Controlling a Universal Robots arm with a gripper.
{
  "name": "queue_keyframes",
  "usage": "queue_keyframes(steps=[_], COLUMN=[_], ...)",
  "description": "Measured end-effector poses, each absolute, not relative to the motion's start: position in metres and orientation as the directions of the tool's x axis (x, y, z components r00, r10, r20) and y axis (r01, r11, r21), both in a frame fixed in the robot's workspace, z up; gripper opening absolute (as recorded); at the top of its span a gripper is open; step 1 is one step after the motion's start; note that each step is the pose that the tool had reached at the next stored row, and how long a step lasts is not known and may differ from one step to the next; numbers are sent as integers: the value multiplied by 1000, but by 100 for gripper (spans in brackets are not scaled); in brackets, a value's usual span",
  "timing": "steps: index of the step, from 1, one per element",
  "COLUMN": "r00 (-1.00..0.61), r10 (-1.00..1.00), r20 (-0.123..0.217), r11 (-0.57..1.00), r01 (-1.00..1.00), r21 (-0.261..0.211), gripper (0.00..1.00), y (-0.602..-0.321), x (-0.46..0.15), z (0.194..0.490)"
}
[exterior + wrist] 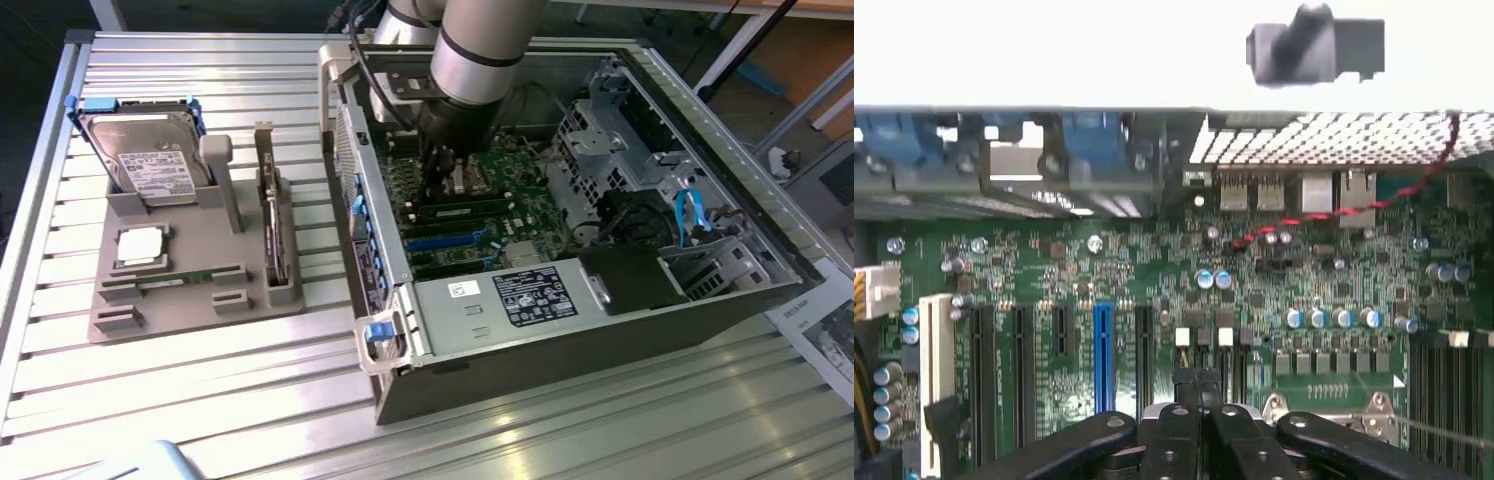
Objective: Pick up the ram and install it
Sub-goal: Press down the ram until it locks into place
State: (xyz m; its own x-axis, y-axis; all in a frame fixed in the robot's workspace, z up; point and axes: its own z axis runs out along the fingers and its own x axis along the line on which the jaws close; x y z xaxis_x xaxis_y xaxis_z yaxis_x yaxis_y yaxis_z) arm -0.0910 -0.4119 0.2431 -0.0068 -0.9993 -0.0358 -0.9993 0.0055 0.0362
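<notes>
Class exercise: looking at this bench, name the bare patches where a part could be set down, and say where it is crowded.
Free: slatted table in front of the grey holder and the computer case. Crowded: inside the case, where the gripper reaches the motherboard.

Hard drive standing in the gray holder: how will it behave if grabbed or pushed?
Probably rigid and heavy for its size: the hard drive looks like a solid metal block. It stands on edge in the gray holder, so a push near its top might tip it. Its smooth labelled face may be slippery.
</notes>
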Motion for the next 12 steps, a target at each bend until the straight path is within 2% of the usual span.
queue_keyframes(steps=[12], r00=[-7], r10=[-999], r20=[-36], r11=[5], r01=[-999], r21=[36], gripper=[10], y=[-412], x=[-93], z=[240])
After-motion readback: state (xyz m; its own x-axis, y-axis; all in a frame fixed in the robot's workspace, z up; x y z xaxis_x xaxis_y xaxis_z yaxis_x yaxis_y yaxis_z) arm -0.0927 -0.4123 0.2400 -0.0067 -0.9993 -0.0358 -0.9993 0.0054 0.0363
